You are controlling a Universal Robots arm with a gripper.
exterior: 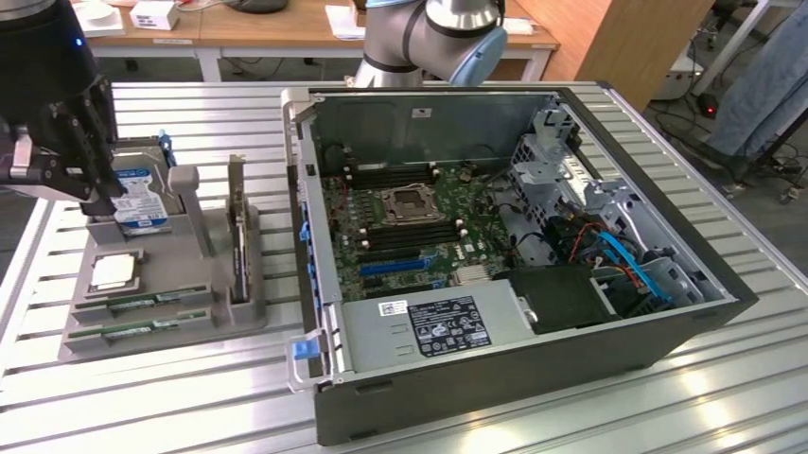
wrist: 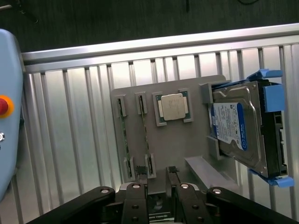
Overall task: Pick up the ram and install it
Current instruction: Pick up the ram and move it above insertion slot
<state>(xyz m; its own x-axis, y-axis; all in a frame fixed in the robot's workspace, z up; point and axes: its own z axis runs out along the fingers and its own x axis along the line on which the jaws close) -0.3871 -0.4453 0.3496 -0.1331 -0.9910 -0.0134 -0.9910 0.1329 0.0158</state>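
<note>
Since the ram [exterior: 139,303] sits on edge in a slot at the seven o'clock corner of the grey holder [exterior: 177,272] in the exterior view, the gripper [wrist: 158,175] hangs above, fingers apart and empty, suited to straddling it.

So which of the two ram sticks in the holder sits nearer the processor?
The ram stick in the slot right beside the processor. The other stick lies one slot further out, along the edge of the holder.
</note>
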